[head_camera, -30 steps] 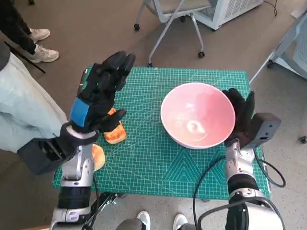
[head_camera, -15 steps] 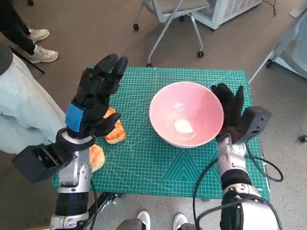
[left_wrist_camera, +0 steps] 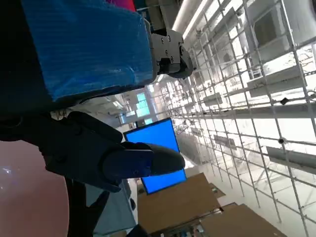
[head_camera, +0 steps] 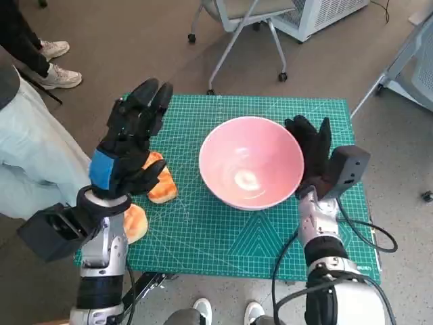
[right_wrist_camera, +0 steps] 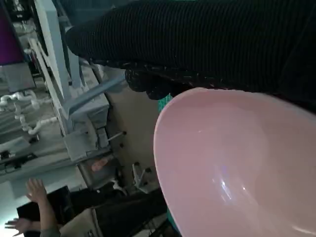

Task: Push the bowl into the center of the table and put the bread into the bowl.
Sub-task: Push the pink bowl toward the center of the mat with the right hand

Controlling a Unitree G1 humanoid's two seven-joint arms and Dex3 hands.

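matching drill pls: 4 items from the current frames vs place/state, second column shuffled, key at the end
Items
1. pink bowl
2. bread
3. left robot hand
4. right robot hand

Place or state
A. flat against the bowl's outer wall
B. raised above the mat, fingers spread, holding nothing
C. on the green mat, empty, roughly mid-table
D. on the mat near its left edge, partly hidden under a hand

Pairs: 1-C, 2-D, 3-B, 4-A
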